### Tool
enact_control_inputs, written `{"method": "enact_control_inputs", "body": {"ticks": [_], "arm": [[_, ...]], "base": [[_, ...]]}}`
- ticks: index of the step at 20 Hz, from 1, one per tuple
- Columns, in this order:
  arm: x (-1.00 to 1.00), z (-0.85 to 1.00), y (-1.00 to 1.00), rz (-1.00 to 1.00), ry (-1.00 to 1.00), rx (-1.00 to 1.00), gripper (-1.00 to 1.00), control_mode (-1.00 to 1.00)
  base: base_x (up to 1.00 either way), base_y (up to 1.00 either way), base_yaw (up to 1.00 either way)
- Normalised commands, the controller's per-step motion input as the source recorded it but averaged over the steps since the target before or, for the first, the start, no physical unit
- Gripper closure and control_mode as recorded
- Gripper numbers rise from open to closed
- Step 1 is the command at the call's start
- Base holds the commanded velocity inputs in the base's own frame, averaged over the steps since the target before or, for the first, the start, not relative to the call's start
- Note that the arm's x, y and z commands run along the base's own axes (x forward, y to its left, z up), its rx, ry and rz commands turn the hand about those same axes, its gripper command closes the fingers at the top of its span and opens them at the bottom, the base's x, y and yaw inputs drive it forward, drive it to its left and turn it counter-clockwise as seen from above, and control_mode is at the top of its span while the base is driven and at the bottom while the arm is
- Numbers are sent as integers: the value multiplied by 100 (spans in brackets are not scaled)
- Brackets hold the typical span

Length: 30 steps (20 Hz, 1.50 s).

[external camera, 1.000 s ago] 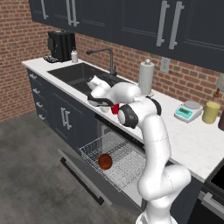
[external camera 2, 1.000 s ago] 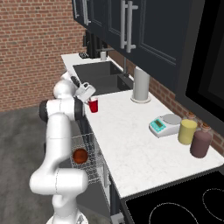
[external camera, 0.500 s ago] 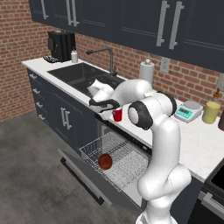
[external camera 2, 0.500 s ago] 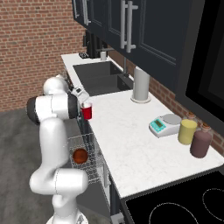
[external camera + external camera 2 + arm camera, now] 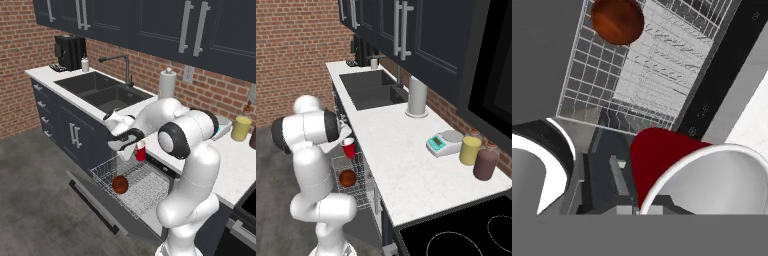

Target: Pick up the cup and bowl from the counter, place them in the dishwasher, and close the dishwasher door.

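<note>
My gripper [image 5: 136, 146] is shut on the rim of the small red cup [image 5: 141, 152], which hangs upright just off the counter's [image 5: 231, 172] front edge, above the open dishwasher's white wire rack [image 5: 146, 186]. From the right base the cup [image 5: 348, 148] shows beside the counter [image 5: 391, 150], over the bowl [image 5: 347, 178]. The dark reddish-brown bowl [image 5: 120, 184] lies in the rack. The dishwasher door [image 5: 92, 199] is folded down and open. In the hand view the cup [image 5: 662, 152] sits close at the bottom, with one dark finger [image 5: 614, 180] beside it and the bowl [image 5: 617, 20] below in the rack [image 5: 652, 65].
A sink [image 5: 102, 92] with faucet [image 5: 122, 65] lies left of the arm, and a coffee machine [image 5: 70, 50] stands in the far corner. A paper towel roll [image 5: 417, 95], scale [image 5: 443, 142], yellow jar [image 5: 470, 150] and maroon jar [image 5: 487, 162] stand along the counter's back. A stove [image 5: 466, 235] is at the right end.
The arm has carried the cup off the counter's front edge and lowered it toward the rack. The bowl has stayed in place.
</note>
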Motion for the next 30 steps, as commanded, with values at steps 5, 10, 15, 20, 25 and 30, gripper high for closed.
{"method": "enact_control_inputs", "body": {"ticks": [5, 10, 15, 20, 25, 30], "arm": [[-86, -92, 40, 0, 34, -10, 100, -100], [-4, -97, 4, 0, 31, -7, 100, -100], [21, -92, 0, 0, 23, -4, 100, -100], [27, -76, 0, 2, 10, -3, 100, -100], [27, -30, 1, 5, 0, -2, 100, -100], [29, -28, 0, 8, 0, -1, 100, -100]], "base": [[0, 0, 0], [0, 0, 0], [0, 0, 0], [0, 0, 0], [0, 0, 0], [0, 0, 0]]}}
